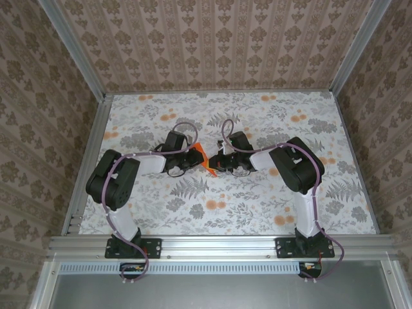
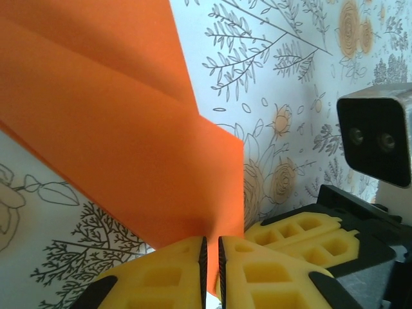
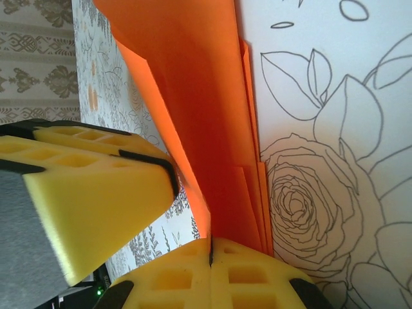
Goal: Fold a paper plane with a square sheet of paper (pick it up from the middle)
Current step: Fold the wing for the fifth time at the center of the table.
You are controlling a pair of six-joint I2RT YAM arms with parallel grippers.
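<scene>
Yellow fingers (image 2: 161, 273) of the left gripper (image 2: 212, 246) straddle the lower edge of the orange paper (image 2: 129, 129), which fans up from the pads in creased panels. At mid-table (image 1: 257, 193), the paper is between the two arms and appears lifted off the floral surface. To its right, the right gripper (image 3: 211, 248) is clamped, its pads meeting on a stack of thin folded edges, with one finger of the left gripper alongside. Judging by its look, the paper is very light, limp in its single panels and stiffer only along the creases and where layers stack. It would likely crumple or tear if the arms pulled apart or twisted against each other. The soundest hold looks to be on the layered centre fold near the middle, where the paper is least likely to buckle or slip from the pads.
</scene>
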